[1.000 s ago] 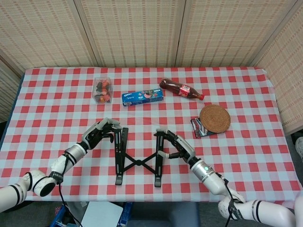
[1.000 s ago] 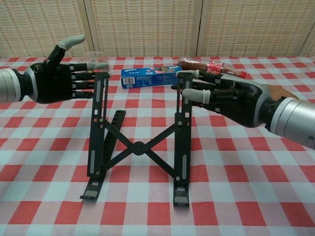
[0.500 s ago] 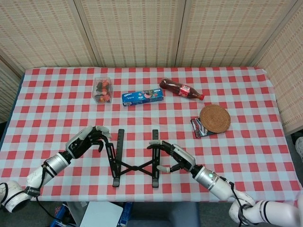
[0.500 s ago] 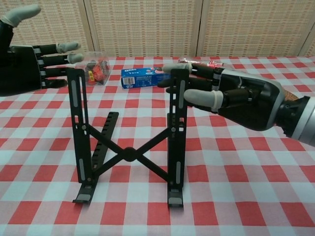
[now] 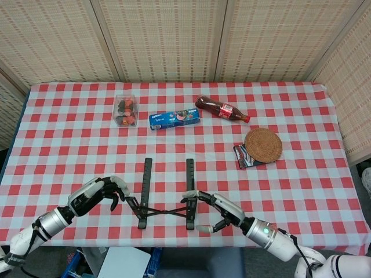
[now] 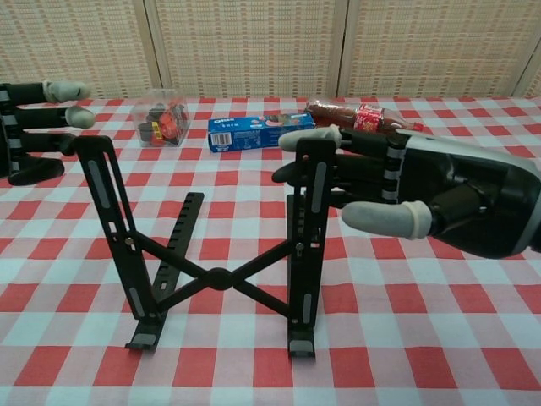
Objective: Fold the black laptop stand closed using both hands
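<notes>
The black laptop stand (image 5: pixel 165 200) (image 6: pixel 221 275) is unfolded near the table's front edge, with two flat base rails, a crossed brace and two raised rails. My left hand (image 5: pixel 95 194) (image 6: pixel 30 127) is on the stand's left side, fingers stretched toward the top of the left raised rail, which leans outward. My right hand (image 5: pixel 217 209) (image 6: pixel 414 199) is at the right raised rail. Its fingers (image 6: pixel 308 139) lie against the rail's top from behind, and the thumb hangs apart in front. Neither hand is closed around the stand.
At the back stand a clear box of red items (image 5: pixel 126 110) (image 6: pixel 161 118), a blue biscuit box (image 5: pixel 175 119) (image 6: pixel 258 131) and a lying red cola bottle (image 5: pixel 222 109) (image 6: pixel 363 117). A woven coaster (image 5: pixel 263 145) rests partly on a dark packet (image 5: pixel 242 156) at the right.
Both hands have drawn back toward the near table edge, bringing the tops of the raised rails with them. The left rail now leans outward to the left.
</notes>
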Robot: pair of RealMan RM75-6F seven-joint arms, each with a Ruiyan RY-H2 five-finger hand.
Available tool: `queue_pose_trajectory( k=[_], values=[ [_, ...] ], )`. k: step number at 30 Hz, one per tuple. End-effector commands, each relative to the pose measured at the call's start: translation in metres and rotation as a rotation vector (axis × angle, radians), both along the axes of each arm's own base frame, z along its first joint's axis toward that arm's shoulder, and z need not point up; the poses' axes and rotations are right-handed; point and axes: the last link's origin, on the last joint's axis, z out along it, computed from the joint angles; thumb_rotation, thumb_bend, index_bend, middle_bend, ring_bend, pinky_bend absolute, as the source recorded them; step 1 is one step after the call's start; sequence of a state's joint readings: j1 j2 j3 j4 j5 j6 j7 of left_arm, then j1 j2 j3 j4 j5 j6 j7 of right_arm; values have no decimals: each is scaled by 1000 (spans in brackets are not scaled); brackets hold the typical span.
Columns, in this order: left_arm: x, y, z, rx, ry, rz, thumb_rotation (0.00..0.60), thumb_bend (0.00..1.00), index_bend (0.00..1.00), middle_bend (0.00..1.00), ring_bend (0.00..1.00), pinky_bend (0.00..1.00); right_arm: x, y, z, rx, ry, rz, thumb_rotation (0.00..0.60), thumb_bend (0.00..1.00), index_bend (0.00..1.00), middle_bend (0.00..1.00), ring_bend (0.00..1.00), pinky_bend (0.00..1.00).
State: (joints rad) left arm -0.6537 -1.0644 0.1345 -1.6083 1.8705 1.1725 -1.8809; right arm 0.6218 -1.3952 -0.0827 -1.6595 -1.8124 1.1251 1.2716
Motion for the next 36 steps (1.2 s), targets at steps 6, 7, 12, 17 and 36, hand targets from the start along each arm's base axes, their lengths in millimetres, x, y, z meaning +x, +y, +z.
queue_pose_trajectory(
  k=[6,7,12,17,36],
  values=[
    [1,-12,2,-13,13,-48,245,206,374,421,447,641,3,1,2,-29,16,18,600,243,170,221,81,79],
    [1,-12,2,-16,16,-52,246,206,373,421,447,640,4,1,2,-34,17,19,600,242,170,221,81,79],
    [0,-16,1,-23,33,-70,243,206,372,421,446,641,9,-4,-2,-41,21,22,600,243,170,222,81,79],
    [-3,-19,1,-34,36,-66,240,206,372,421,446,641,16,-8,-11,-24,21,28,600,243,170,222,81,78],
    [2,-24,1,-44,30,-77,230,206,371,421,446,640,10,4,-42,70,37,-3,600,249,169,221,81,79]
  ],
)
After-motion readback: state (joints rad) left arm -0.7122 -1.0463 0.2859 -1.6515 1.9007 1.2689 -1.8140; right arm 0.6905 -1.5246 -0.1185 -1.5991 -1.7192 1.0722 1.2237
